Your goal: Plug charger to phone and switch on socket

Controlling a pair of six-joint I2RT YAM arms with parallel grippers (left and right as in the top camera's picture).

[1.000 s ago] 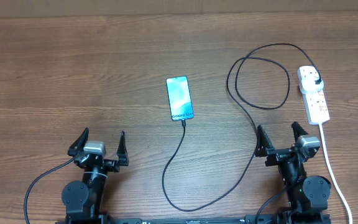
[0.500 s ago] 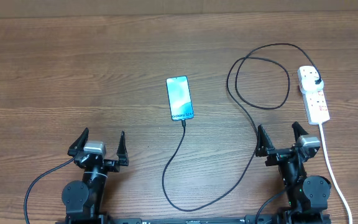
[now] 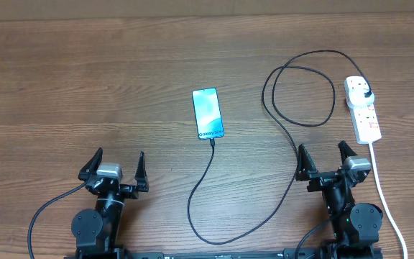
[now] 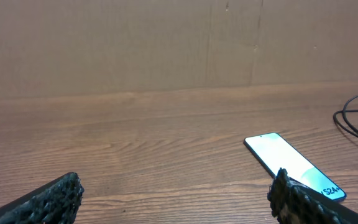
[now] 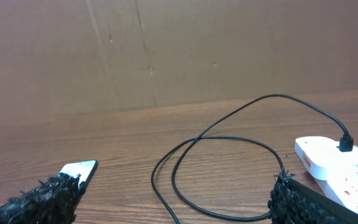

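The phone [image 3: 208, 114] lies flat mid-table, teal screen up, white text band at its near end. The black charger cable [image 3: 214, 173] has its tip at the phone's near edge, curves toward me, then loops back right [image 3: 304, 93] to a black plug [image 3: 365, 91] seated in the white power strip socket [image 3: 363, 109]. My left gripper [image 3: 113, 167] is open and empty, near and left of the phone. My right gripper [image 3: 326, 162] is open and empty, near the strip. The phone [image 4: 291, 163] shows in the left wrist view; the cable loop [image 5: 222, 162], phone [image 5: 79, 171] and strip [image 5: 334, 165] show in the right wrist view.
The strip's white cord [image 3: 387, 198] runs down the right side past my right arm base. A brown cardboard wall [image 4: 166, 43] stands behind the wooden table [image 3: 85, 86].
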